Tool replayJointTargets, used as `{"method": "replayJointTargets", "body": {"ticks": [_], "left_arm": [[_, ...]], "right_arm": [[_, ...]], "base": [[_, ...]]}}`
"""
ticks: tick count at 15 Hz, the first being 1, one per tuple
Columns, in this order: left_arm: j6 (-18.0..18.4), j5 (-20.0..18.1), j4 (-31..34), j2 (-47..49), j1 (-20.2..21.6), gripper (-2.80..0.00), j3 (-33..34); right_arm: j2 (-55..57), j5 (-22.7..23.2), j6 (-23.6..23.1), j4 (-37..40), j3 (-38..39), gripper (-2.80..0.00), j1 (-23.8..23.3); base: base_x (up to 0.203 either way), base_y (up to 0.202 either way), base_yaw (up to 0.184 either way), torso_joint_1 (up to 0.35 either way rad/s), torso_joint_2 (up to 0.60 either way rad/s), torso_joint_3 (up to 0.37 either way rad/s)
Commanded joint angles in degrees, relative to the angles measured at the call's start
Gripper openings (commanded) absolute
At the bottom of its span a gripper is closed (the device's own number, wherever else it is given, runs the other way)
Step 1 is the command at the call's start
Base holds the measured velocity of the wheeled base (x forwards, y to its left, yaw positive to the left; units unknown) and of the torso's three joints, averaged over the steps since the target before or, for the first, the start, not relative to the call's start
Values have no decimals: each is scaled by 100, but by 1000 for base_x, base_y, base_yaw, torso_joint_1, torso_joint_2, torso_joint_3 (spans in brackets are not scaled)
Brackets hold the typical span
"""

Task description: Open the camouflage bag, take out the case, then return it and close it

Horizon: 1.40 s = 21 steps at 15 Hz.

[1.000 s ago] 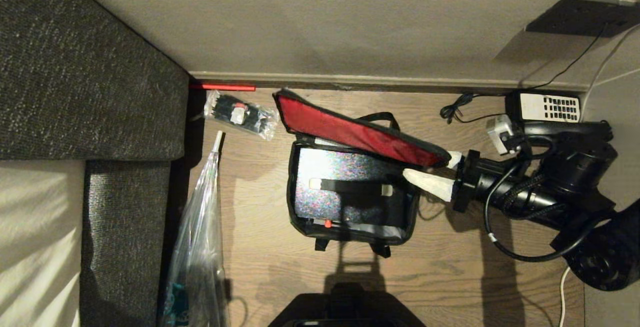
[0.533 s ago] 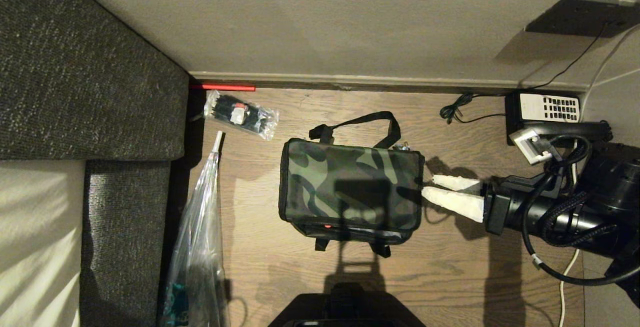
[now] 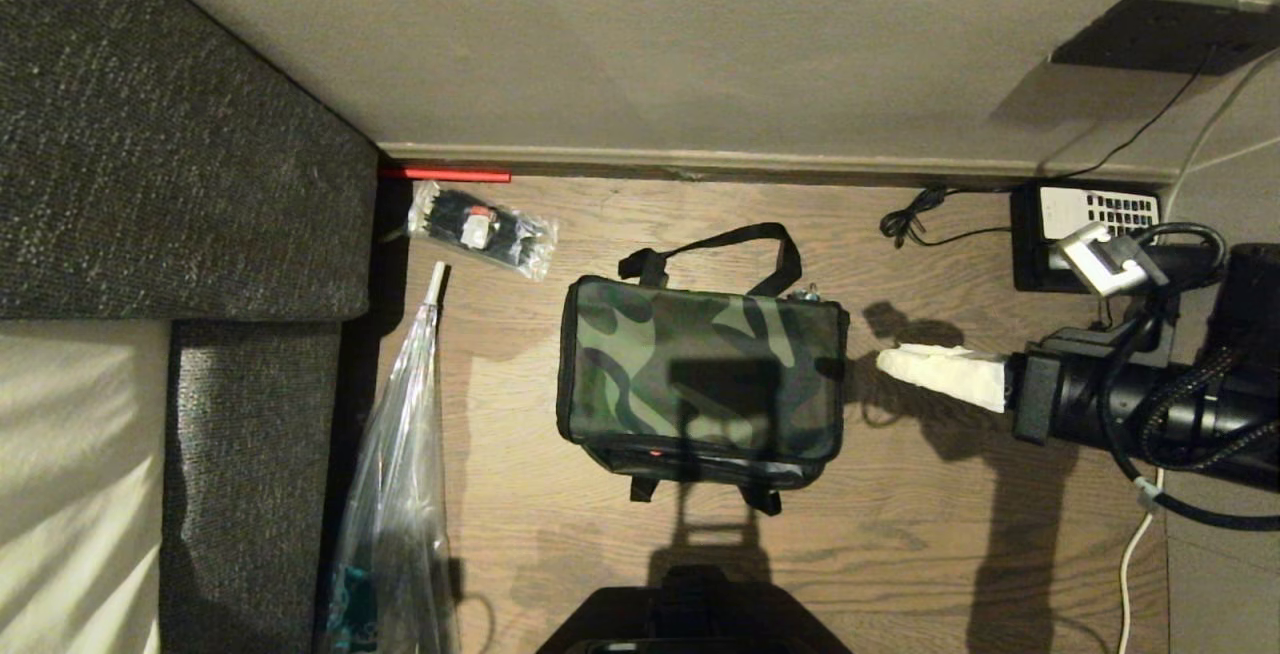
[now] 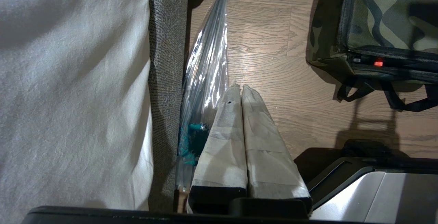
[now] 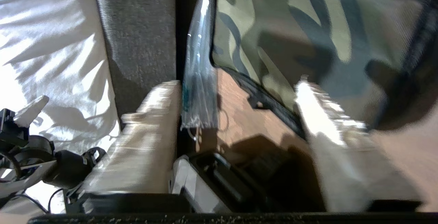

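Two clutter items, plastic sleeve [image 3: 400,494] and telephone [image 3: 1085,219], flank the camouflage bag [image 3: 700,374]; right jaws spread.

Dim warm light, hard shadows on the floor [image 3: 950,554]; right wrist view motion-blurred.

The head view looks almost straight down from high above onto a wooden floor [image 3: 900,554], with the wall's skirting along its far edge and the camouflage bag [image 3: 700,374] near its centre. The left wrist view sits high, looking steeply down along the left gripper [image 4: 241,88], close to a clear plastic sleeve [image 4: 205,63] and a grey sofa edge [image 4: 167,80]. The right wrist view looks across the floor from the bag's right side, past the right gripper [image 5: 236,87], very near the bag. All three views share the bag, the sleeve and the sofa.
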Motion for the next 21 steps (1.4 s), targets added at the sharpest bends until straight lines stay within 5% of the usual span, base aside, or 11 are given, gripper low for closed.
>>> {"method": "replayJointTargets", "body": {"ticks": [1, 3, 5, 11, 14, 21], "left_arm": [[0, 2, 0, -2, 0, -280, 1], [0, 0, 0, -2, 0, -280, 0], [7, 0, 0, -2, 0, -280, 9], [0, 0, 0, -2, 0, -280, 3], [0, 0, 0, -2, 0, -280, 0], [17, 0, 0, -2, 0, -280, 0]], "right_arm": [[-657, -410, -33, 413, -37, -280, -53], [-1175, -1743, -232, 951, 29, -280, -80], [-2044, -2333, -534, 1809, 251, -280, -99], [-5422, -2751, -1554, 4023, 1616, -280, -791], [-6615, -3128, -1823, 4422, 2631, -280, -1254], [-8477, -3734, -1816, 4482, 2999, -280, -1348]], "base": [[0, 0, 0, 0, 0, 0], [0, 0, 0, 0, 0, 0], [0, 0, 0, 0, 0, 0], [0, 0, 0, 0, 0, 0], [0, 0, 0, 0, 0, 0], [0, 0, 0, 0, 0, 0]]}}
